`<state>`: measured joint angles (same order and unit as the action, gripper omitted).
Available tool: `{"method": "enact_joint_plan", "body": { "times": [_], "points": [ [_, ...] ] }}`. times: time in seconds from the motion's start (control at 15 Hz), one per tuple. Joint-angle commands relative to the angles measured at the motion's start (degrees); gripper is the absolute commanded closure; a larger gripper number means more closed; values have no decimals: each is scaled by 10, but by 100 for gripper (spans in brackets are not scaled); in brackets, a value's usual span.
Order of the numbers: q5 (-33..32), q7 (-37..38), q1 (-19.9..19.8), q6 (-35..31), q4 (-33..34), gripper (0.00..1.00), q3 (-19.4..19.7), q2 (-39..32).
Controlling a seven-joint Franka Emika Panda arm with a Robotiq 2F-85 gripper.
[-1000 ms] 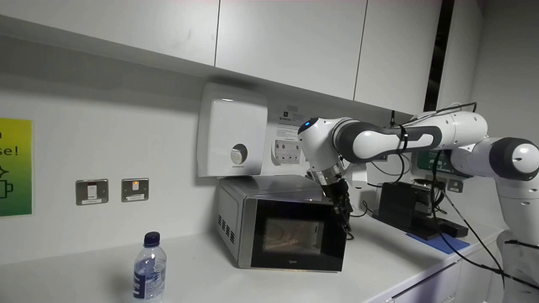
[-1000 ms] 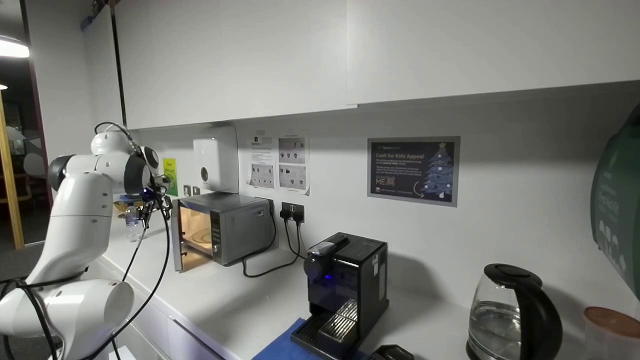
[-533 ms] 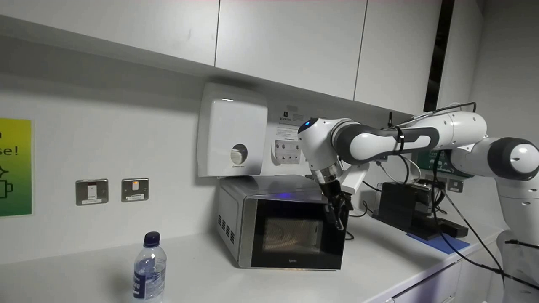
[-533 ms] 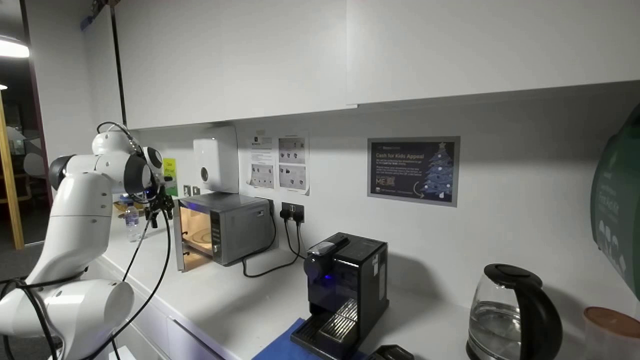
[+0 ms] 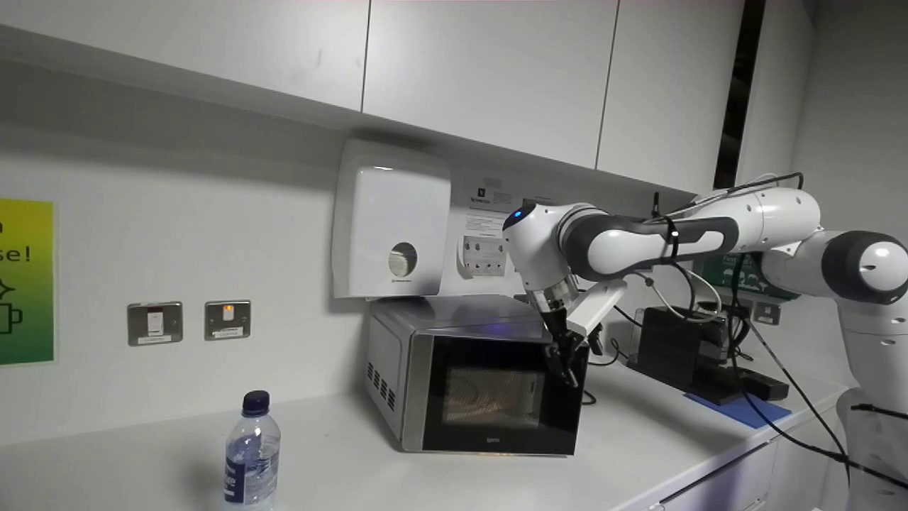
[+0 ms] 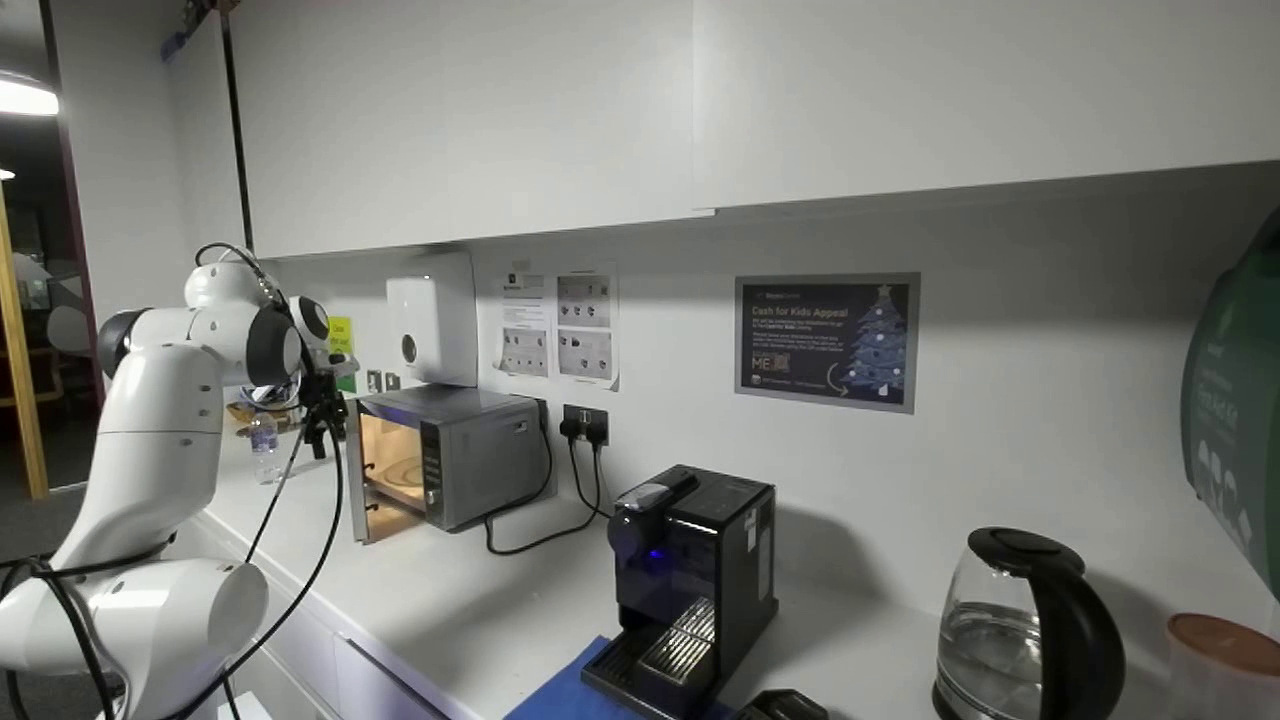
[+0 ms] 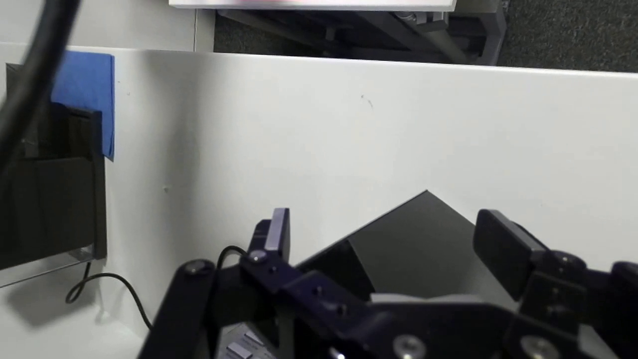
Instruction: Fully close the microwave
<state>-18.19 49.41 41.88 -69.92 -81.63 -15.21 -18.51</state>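
Hovering over the tabletop [image 7: 279, 134], your claw [image 7: 384, 232] has its fingers [image 7: 276, 232] spread wide in the wrist view. You've got a dark corner of the microwave [image 7: 423, 239] showing between and below them. Coffee machine [image 7: 55, 204] and blue mat [image 7: 87, 80] are well left of the claw. Black cable [image 7: 35, 75] runs up and left of it.

In an exterior view, microwave is directly behind your claw; claw overlaps the upper right of the door [image 5: 489, 397]. Can't tell if you're touching it. Water bottle [image 5: 250, 461] upright, well left of the claw, in the foreground. White wall dispenser [image 5: 386, 220] is up and left of the claw, cabinets [image 5: 489, 78] above.

In an exterior view, microwave is just right of your claw. Door stands ajar: lit interior [image 6: 395, 460] visible past its edge, control panel [image 6: 432, 470] further right. Kettle [image 6: 1000, 630] upright, well right of the claw; poster [image 6: 827, 340] up and right.
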Motion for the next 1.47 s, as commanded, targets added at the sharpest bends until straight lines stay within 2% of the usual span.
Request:
{"method": "enact_joint_plan", "body": {
  "times": [0.0,0.4,0.93,1.2,1.4],
  "points": [
    [-18,23,-7,2,-45,0,6,36],
    [-65,28,-15,28,-40,0,12,42],
    [-144,26,-15,118,-7,0,4,44],
    [-138,-6,-13,83,8,0,-11,36],
    [-122,-63,-9,36,35,0,-30,31]
  ]
}}
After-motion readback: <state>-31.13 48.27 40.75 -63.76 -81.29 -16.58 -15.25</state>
